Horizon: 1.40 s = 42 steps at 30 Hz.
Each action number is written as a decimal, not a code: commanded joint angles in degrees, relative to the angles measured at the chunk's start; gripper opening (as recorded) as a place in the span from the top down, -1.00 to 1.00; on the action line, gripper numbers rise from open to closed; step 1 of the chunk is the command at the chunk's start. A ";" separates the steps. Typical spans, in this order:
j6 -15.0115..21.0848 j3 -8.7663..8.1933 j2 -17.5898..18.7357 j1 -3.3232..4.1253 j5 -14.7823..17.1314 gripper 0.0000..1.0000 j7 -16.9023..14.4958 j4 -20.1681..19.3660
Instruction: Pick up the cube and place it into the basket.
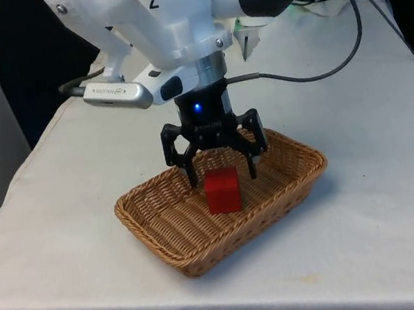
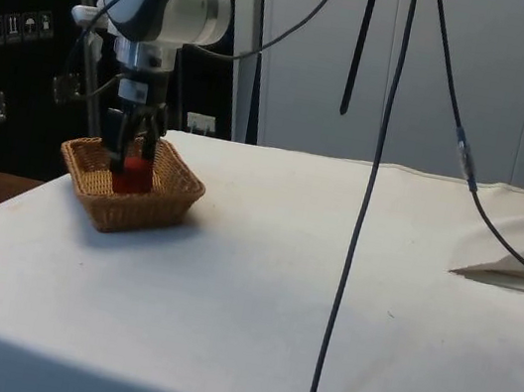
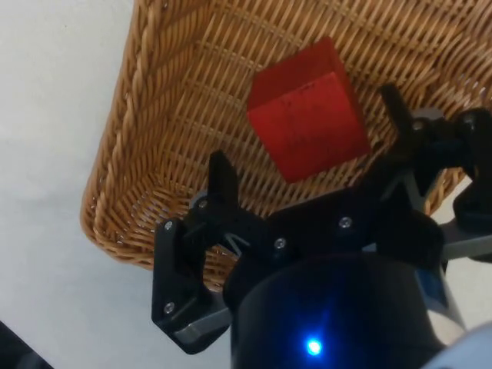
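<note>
Jaws spread wide, gripping nothing; cube sits betw. the two fingers (image 3: 224, 178) w/ clear gaps either side. Gripper (image 1: 221, 175) low over basket, pointing down, fingertips dipped below rim level in front view. Cube (image 1: 222, 191) red, resting on basket floor, roughly mid-basket, turned slightly askew to the weave in wrist view (image 3: 309, 109). Free of both fingers. Basket (image 1: 152, 224) wicker, oblong, tan, set at an angle on table (image 1: 370, 201), nearer the front edge. In side view, gripper (image 2: 128, 156) inside basket (image 2: 138, 213), cube (image 2: 133, 175) partly hidden behind fingers. White cloth over table; black cable (image 1: 320, 74) hanging in the air from the arm.
</note>
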 commanded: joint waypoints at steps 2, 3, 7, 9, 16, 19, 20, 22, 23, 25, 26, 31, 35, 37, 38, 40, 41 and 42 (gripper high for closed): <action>-0.23 -0.40 -1.38 0.23 -0.17 -1.00 -0.11 -1.20; -0.29 -0.57 -1.89 0.34 -0.23 -1.00 -0.23 -1.66; -0.69 -0.97 -4.13 0.74 -0.57 -1.00 -0.63 -3.61; -1.55 -0.63 -3.50 0.23 -0.57 -1.00 -0.34 -2.23; -0.92 -0.97 -8.82 0.92 -2.01 -1.00 -0.86 -7.91; -0.69 -0.97 -10.49 0.97 -2.35 -1.00 -1.03 -9.68; -1.49 -0.63 -9.74 0.57 -2.29 -1.00 -0.80 -8.48; -0.52 -0.97 -11.46 0.97 -2.52 -1.00 -1.15 -10.77; -0.46 -0.97 -12.03 1.03 -2.64 -1.00 -1.32 -11.40; -0.17 -0.97 -13.46 1.09 -2.69 -1.00 -1.72 -13.06; -0.06 -1.03 -13.98 1.09 -2.69 -1.00 -1.89 -13.64; 0.52 -1.03 -16.16 1.20 -2.75 -1.00 -2.52 -16.16; 1.15 -0.97 -17.76 1.32 -2.69 -1.00 -3.04 -18.16; 1.60 -0.92 -18.91 1.38 -2.64 -1.00 -3.44 -19.60; 0.00 -0.69 -17.36 0.86 -2.52 -1.00 -3.04 -17.30; 1.78 -0.92 -19.31 1.38 -2.64 -1.00 -3.55 -20.05; 2.29 -0.86 -20.00 1.43 -2.64 -1.00 -3.95 -21.08; 2.52 -0.86 -20.40 1.43 -2.64 -1.00 -4.13 -21.60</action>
